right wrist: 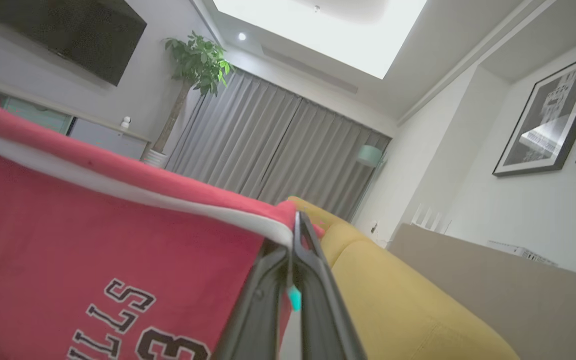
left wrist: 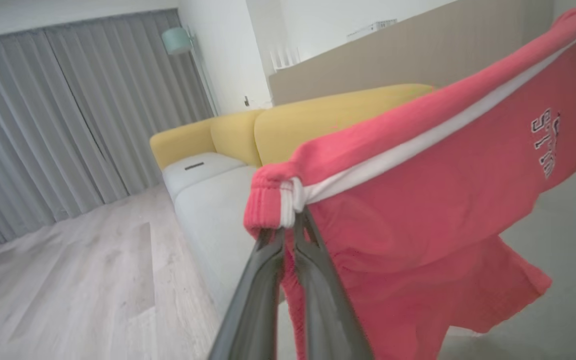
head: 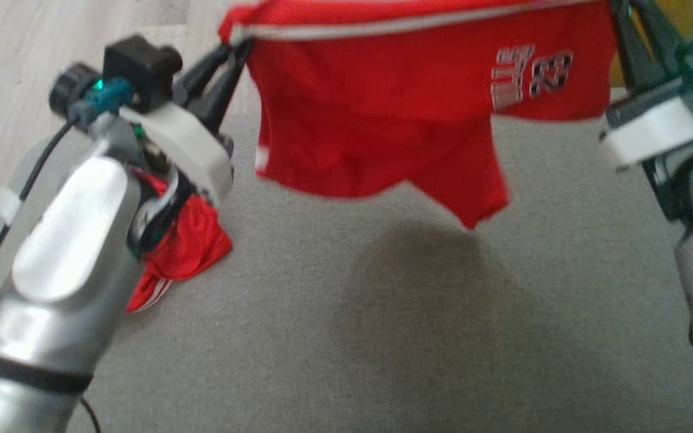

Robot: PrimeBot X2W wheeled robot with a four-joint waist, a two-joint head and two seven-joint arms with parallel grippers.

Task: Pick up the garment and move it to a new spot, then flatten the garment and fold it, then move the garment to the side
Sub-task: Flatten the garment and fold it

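Note:
The garment (head: 382, 108), red shorts with a white band along the top and white lettering, hangs stretched in the air between my two grippers. My left gripper (head: 235, 51) is shut on its left top corner, and the left wrist view shows the fingertips (left wrist: 290, 220) pinching the waistband of the garment (left wrist: 418, 200). At the upper right, my right gripper (head: 617, 18) is shut on the other top corner. In the right wrist view the gripper (right wrist: 295, 225) clamps the garment's edge (right wrist: 93, 225). The legs dangle above the grey seat (head: 382, 331).
A second red cloth with white stripes (head: 184, 246) lies crumpled on the seat, partly behind my left forearm. Pale wood floor (head: 21, 90) runs along the left. A yellow sofa back (left wrist: 318, 115) stands beyond the seat.

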